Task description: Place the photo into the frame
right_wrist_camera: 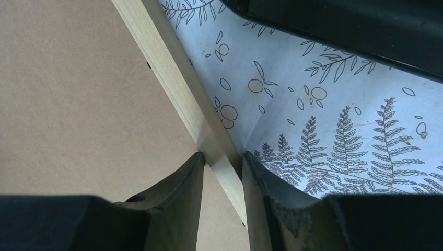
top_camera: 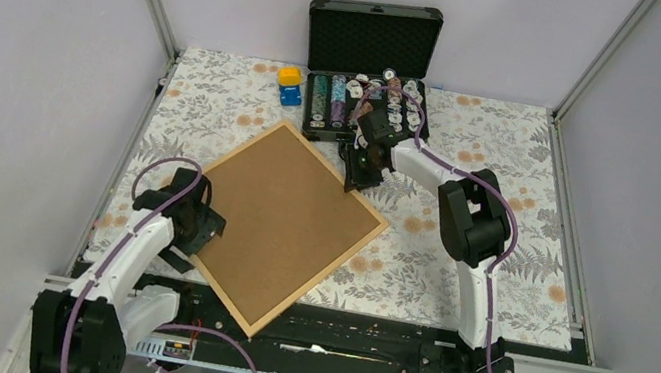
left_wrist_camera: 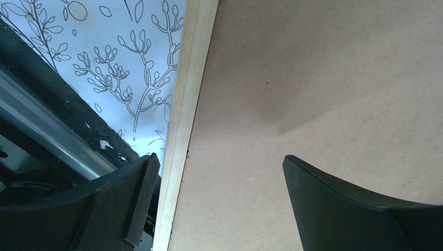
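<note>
The frame [right_wrist_camera: 177, 83] is lying corner-on across the counter [top_camera: 455, 268], brown backing sheet [top_camera: 286, 215] facing up, just in front of the black case [top_camera: 371, 41]; the right fingers [right_wrist_camera: 177, 198] are pinching its far wooden edge, the left fingers [left_wrist_camera: 334, 198] are hanging spread wide, straddling its near-left edge

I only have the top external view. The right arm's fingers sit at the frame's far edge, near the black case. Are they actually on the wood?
Observer: Yes. The right wrist view shows the right gripper with its fingers closed on the frame, one each side of the thin rail.
Operator: And the left?
Observer: The left gripper is wide open, straddling the rail, with one finger outside the frame and the other over the brown backing sheet.
</note>
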